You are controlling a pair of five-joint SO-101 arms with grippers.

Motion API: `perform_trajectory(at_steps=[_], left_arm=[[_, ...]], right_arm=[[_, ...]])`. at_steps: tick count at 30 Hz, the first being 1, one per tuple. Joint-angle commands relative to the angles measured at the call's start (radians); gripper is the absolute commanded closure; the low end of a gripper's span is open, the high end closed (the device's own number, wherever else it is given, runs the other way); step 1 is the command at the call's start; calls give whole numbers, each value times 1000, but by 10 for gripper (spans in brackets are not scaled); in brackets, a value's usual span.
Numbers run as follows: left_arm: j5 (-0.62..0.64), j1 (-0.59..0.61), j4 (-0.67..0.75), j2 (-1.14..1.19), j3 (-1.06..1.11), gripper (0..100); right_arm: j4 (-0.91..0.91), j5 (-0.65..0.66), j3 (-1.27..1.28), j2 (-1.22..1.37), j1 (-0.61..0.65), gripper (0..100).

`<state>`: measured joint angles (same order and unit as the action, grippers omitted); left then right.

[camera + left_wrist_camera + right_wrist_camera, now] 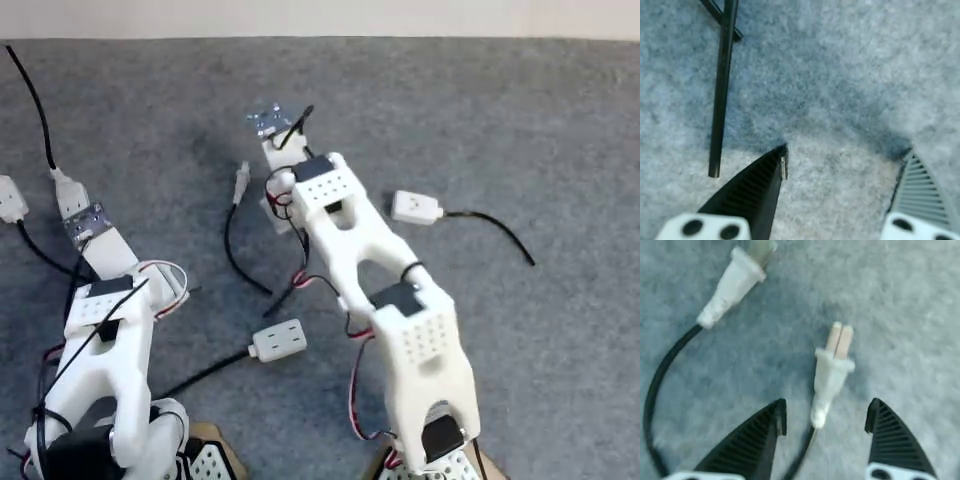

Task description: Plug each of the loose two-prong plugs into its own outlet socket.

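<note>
My right gripper (827, 412) hangs open just above the grey carpet. A white two-prong plug (831, 371) lies between its fingers, untouched, prongs pointing away from me. A second white plug (736, 279) on a black cable lies a little farther off; it is beside the right arm's tip in the high view (241, 183). My left gripper (847, 152) is open over bare carpet, with a black cable (720, 90) beside one finger. A white outlet block on a black cable lies just past the left arm's tip.
Four white outlet blocks lie on the carpet: one (278, 340) between the arms, one (415, 207) right of the right arm, one (10, 200) at the far left edge, one just past the left arm's tip. Their black cables trail across the carpet.
</note>
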<state>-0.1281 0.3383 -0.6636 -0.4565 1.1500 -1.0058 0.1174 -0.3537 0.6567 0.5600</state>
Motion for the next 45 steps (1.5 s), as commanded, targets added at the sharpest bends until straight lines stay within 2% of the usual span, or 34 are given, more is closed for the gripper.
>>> perform_trajectory(at_steps=[1, 4, 8, 11, 19, 27, 33, 45], left_arm=[[-8, 4, 15, -28, -2, 652], [-8, 4, 15, -28, -2, 652], [-8, 4, 15, -28, -2, 652], [-8, 4, 15, -28, -2, 652], [-8, 4, 15, -28, -1, 652], [-8, 4, 15, -28, -1, 652], [-8, 4, 15, -28, -1, 652], [-8, 4, 15, -28, -1, 652]], right_arm=[[38, -26, -127, 51, -7, 746], [41, -20, -150, 113, -16, 772], [48, -18, -148, 157, -22, 893], [82, -18, -147, 180, -25, 948], [79, -20, -143, 183, -30, 950], [-64, -20, -151, 180, -30, 947], [-137, -18, -151, 180, -30, 805], [-226, -23, -160, 180, -39, 881]])
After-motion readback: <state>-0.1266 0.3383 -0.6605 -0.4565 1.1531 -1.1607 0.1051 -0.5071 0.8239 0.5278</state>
